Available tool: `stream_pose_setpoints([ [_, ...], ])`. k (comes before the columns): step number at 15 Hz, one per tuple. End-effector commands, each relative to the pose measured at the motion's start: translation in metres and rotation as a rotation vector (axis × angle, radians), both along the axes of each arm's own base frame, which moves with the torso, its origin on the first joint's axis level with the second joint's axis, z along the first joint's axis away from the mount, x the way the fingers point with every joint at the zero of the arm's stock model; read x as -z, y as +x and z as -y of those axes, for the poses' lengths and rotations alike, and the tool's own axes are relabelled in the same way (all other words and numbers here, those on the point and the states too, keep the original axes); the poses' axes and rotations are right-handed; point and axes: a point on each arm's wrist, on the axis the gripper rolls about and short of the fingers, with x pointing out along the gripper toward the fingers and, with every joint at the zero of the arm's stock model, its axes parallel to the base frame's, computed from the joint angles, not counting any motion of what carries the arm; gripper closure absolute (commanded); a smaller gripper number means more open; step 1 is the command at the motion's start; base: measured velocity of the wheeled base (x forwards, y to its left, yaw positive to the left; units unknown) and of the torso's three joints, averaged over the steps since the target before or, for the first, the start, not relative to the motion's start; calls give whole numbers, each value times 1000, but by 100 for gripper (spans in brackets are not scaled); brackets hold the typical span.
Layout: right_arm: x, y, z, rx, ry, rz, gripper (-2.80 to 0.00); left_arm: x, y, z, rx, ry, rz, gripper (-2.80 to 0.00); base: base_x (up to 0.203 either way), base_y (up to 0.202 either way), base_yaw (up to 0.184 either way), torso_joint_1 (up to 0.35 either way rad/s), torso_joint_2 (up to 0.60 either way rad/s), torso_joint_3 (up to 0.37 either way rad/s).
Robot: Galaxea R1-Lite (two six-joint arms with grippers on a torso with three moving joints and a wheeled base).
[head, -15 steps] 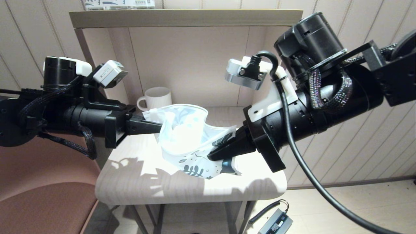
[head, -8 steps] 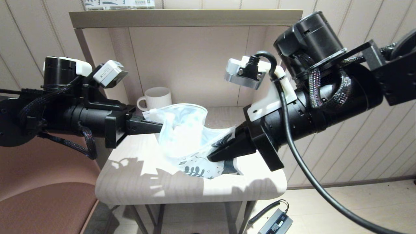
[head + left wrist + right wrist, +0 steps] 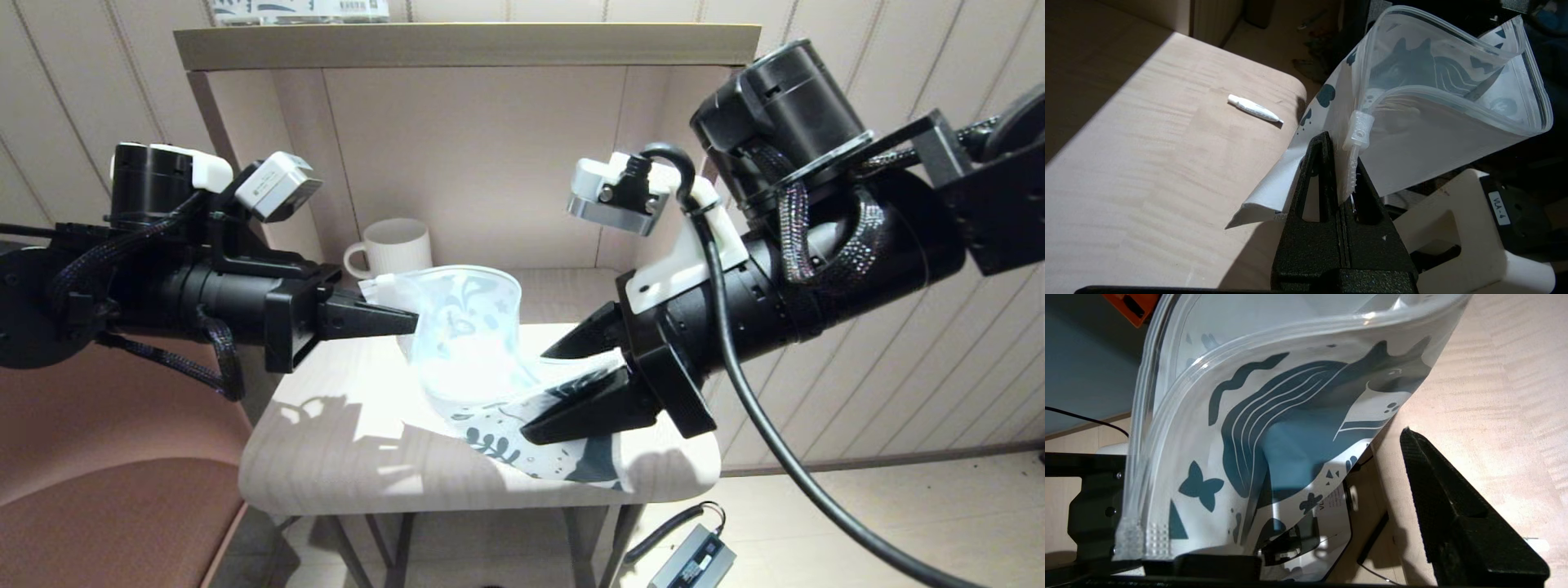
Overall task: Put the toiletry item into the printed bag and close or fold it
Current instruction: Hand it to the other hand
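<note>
On the pale wooden table, under a shelf, two black arms meet over one printed bag. The right gripper, coming in from the right, has its jaws spread wide: one finger lies on the bag's printed lower end, which hangs in the air, and the other stands behind it, gripping nothing. The left gripper reaches in from the left with its fingers pinched tight on the bag's zipper edge, just by the white slider, holding that end up off the table with its mouth gaping. One white mug stands at the back, behind the bag and partly hidden by it. One small white tube lies alone on the table, well apart from the bag.
</note>
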Motion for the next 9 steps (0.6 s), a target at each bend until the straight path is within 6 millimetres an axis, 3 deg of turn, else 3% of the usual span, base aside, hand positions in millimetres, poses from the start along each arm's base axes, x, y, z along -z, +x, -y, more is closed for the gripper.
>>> stream_pose_setpoints([
  [1, -5, -10, 10, 2, 6, 7, -280, 2, 3, 1, 5, -1, -5, 0, 0, 0, 0, 0, 0, 0],
  [9, -3, -26, 42, 57, 1, -1, -280, 20, 26, 0, -59, 17, 4, 0, 0, 0, 0, 0, 0, 0],
])
